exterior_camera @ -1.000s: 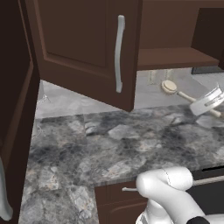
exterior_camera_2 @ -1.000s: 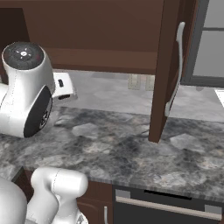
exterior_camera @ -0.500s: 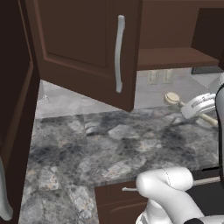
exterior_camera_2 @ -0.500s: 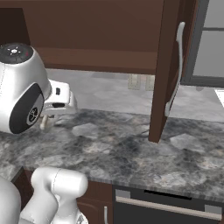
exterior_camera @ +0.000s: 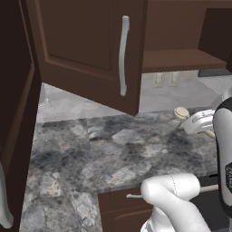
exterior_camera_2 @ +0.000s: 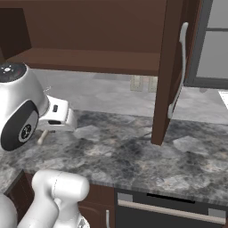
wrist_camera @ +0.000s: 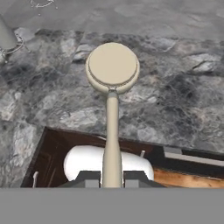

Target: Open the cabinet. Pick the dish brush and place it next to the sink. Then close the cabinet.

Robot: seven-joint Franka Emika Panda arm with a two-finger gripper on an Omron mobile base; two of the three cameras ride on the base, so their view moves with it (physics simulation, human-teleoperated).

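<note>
The gripper [wrist_camera: 112,183] is closed on the long handle of the dish brush [wrist_camera: 112,70]. In the hand view the brush is pale beige, not red, and its round head points away from the fingers, above the grey stone counter [wrist_camera: 183,96]. In the left base view the brush head [exterior_camera: 181,112] hangs low over the counter [exterior_camera: 113,154], near its back edge. Farther back, the cabinet [exterior_camera: 90,50] stands open, with both doors swung out, and its shelf looks bare. So I judge that the carrying step is in hand. Next the brush must go down beside the sink, which I cannot find here, and then the doors must be shut.
</note>
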